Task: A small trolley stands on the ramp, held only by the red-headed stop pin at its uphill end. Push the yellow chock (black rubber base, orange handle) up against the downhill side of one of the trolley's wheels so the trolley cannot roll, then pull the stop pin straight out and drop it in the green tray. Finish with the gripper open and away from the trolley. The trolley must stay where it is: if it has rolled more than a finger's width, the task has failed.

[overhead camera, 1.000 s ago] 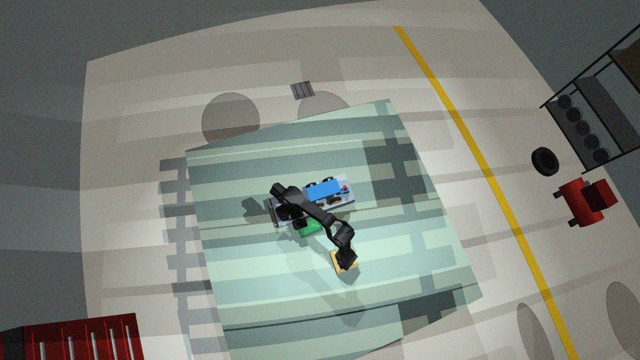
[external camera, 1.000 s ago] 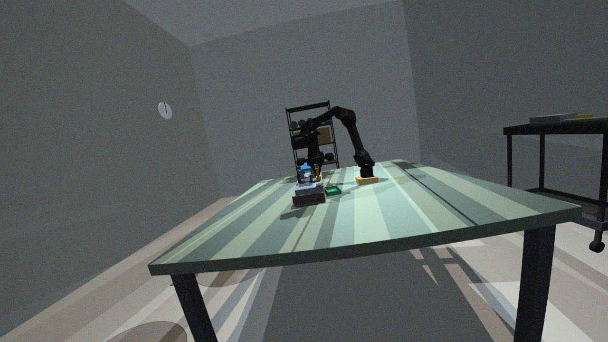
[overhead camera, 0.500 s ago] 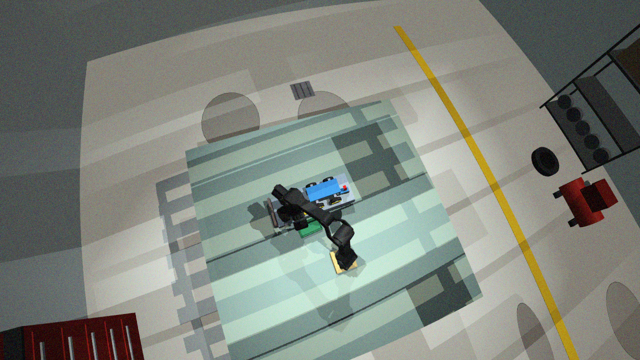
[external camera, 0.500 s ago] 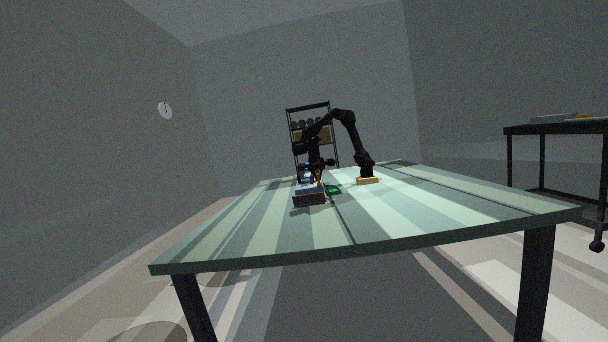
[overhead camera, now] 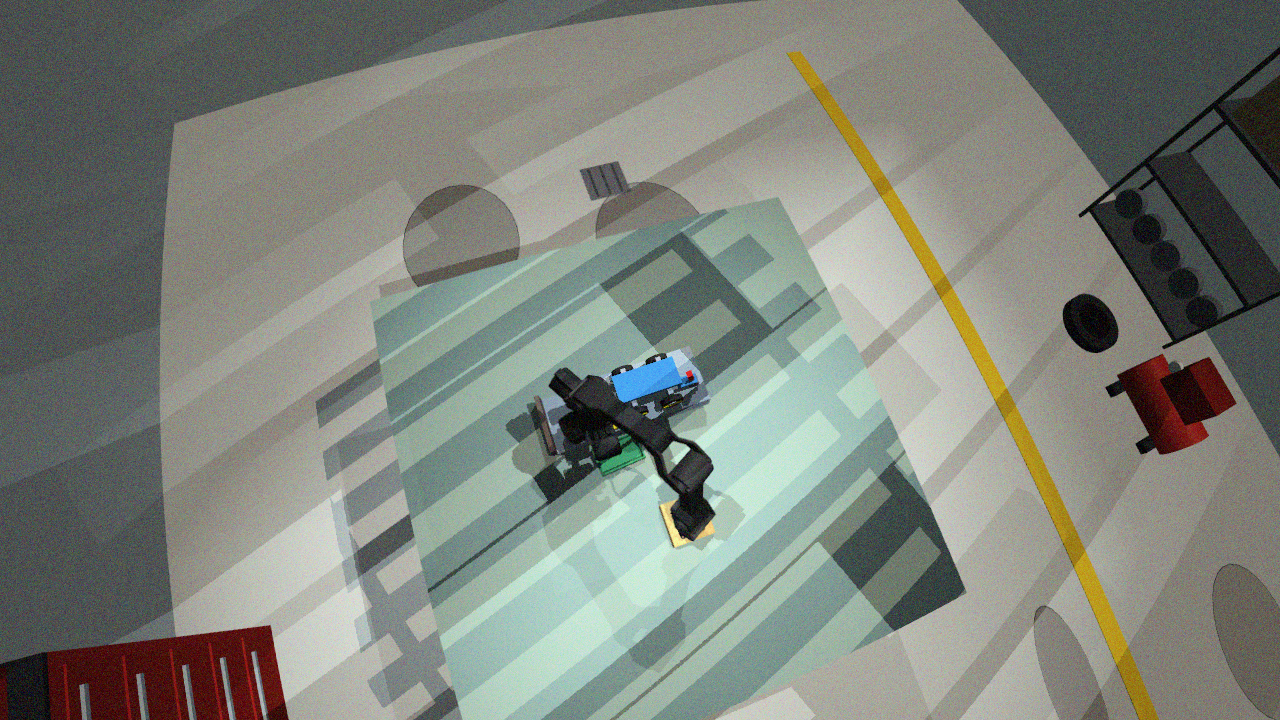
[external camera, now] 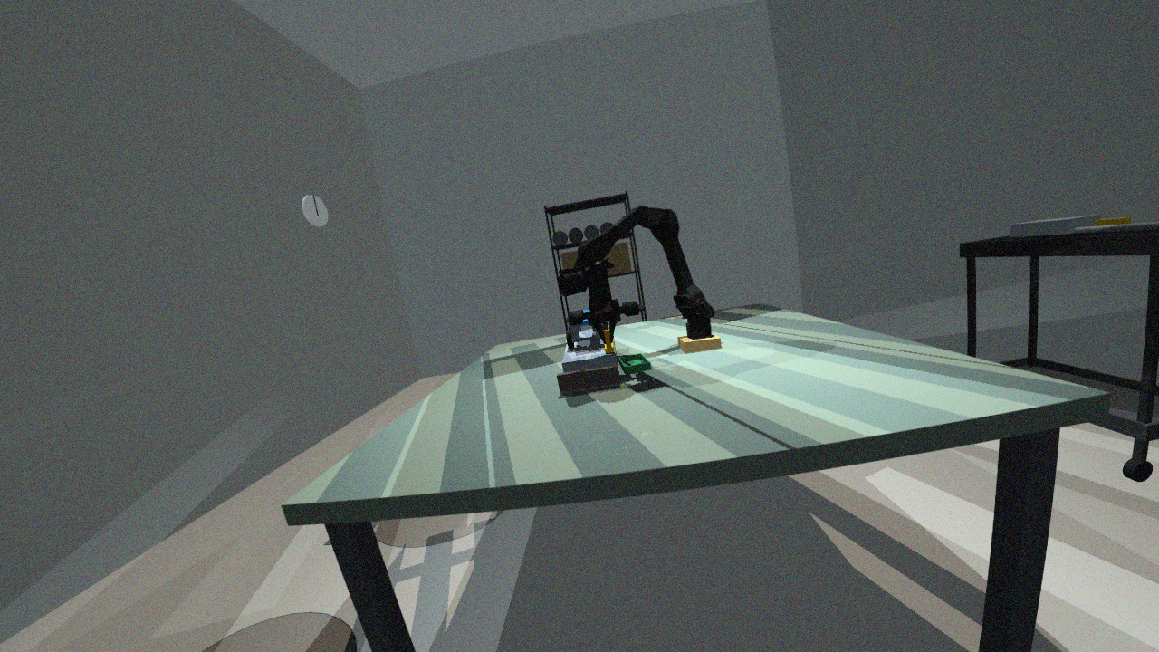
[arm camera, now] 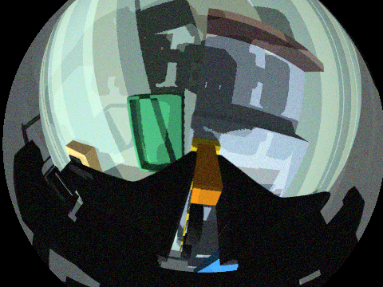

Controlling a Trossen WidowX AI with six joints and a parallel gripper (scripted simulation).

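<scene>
Your gripper (arm camera: 204, 202) is clamped on the chock's orange handle (arm camera: 207, 175), low centre of the wrist view, over the pale ramp (arm camera: 255, 155). The blue trolley (overhead camera: 646, 379) sits mid-frame in the top view, red stop pin (overhead camera: 689, 375) at its right end, green tray (arm camera: 156, 133) just below the handle. Push too hard and you could nudge the trolley; whether the chock touches a wheel yet can't be told.

No text, label or number can be read anywhere.
</scene>
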